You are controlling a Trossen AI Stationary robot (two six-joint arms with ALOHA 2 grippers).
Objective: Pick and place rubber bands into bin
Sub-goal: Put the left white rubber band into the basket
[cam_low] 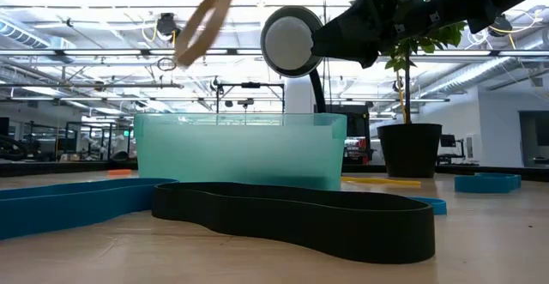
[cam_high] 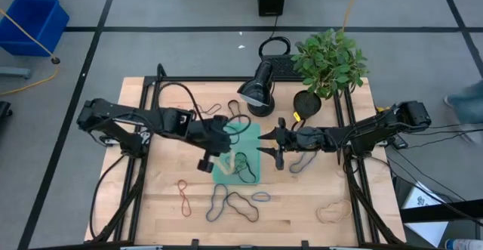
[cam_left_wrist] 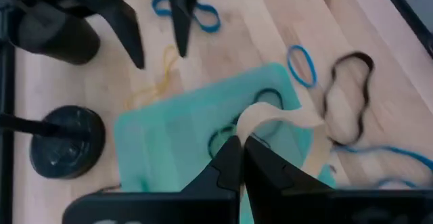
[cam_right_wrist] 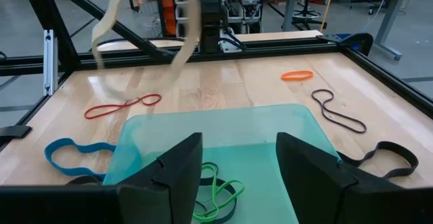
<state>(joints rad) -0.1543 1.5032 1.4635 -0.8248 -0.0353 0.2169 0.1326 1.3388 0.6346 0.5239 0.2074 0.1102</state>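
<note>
High view: the left gripper (cam_high: 212, 159) is hovering at the near-left edge of the bin (cam_high: 253, 133), pinching a tan rubber band (cam_high: 224, 164) that is hanging over the tray's left rim. The right gripper (cam_high: 270, 146) is sitting just beside the bin's right edge, fingers spread and holding nothing. Loose bands are lying on the table (cam_high: 302, 205) nearer the front, among them a red band (cam_high: 183, 196) and a black band (cam_high: 243, 205).

Low view: the tan rubber band (cam_low: 199, 22) is dangling above the bin (cam_low: 240, 151), toward its left end (clear of the wall, not touching).

Left wrist view: the closed fingers are gripping the tan rubber band (cam_left_wrist: 281, 126), and the loop is drooping directly over the bin (cam_left_wrist: 183, 136). The release appears to need only a short move inward.

Right wrist view: the bin (cam_right_wrist: 223, 132) is already holding a green band (cam_right_wrist: 216, 193) and a dark band.
</note>
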